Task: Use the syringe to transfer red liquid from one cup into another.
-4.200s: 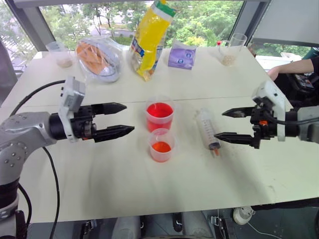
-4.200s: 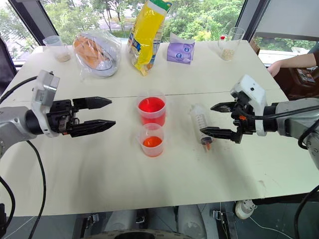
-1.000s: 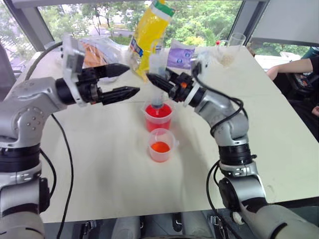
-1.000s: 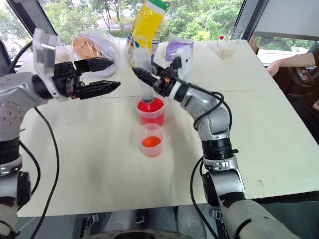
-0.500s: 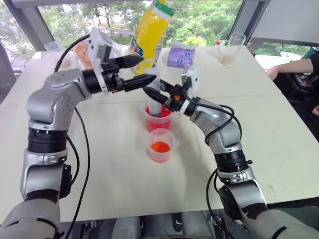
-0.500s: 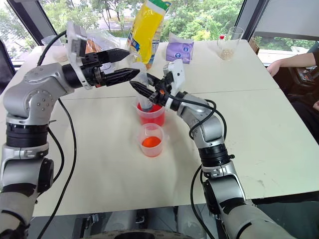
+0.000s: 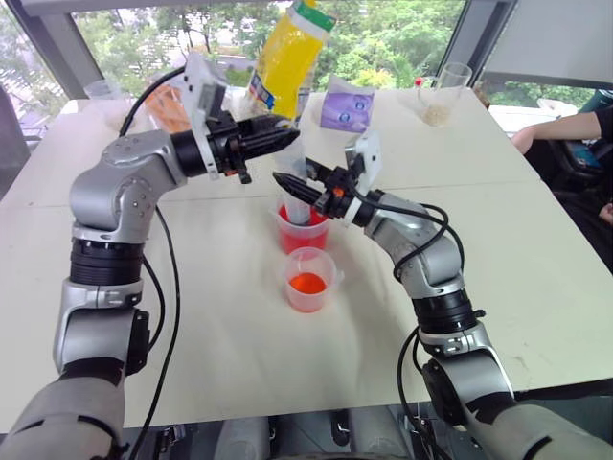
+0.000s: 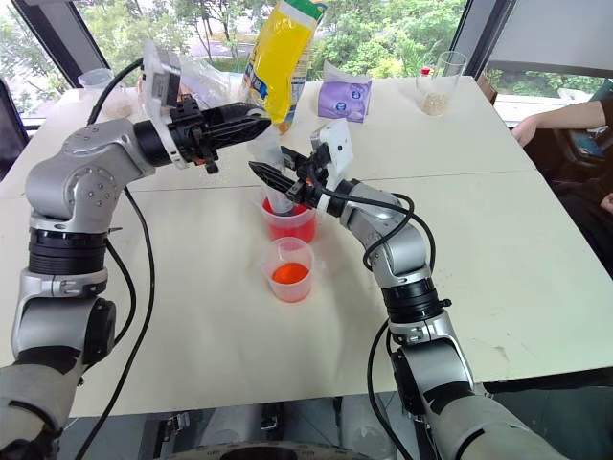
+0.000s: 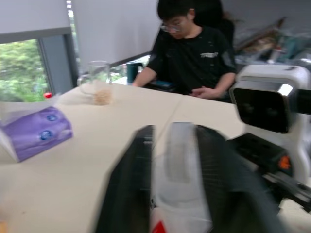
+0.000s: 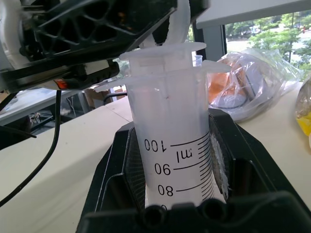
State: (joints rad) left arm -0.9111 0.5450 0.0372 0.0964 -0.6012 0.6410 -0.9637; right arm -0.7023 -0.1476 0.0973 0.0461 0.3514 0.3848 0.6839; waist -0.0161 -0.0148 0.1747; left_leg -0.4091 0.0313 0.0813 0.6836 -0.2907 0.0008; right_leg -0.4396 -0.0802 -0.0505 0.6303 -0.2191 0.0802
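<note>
The left gripper (image 7: 278,137) has just pinched shut on the plunger of the syringe (image 10: 172,145), whose barrel the right gripper (image 7: 292,184) clamps over the larger cup (image 7: 305,233) mid-desk, ready to draw red liquid.

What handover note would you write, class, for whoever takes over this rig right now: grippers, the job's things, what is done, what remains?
Right gripper: shut on the syringe barrel, holding it upright with its tip down in the larger red cup.
Left gripper: shut on the syringe's plunger top.
Smaller cup: in front of the larger one, a little orange-red liquid in it.
Done: syringe picked up and dipped.
Left: draw liquid, move over the smaller cup, empty it.
</note>
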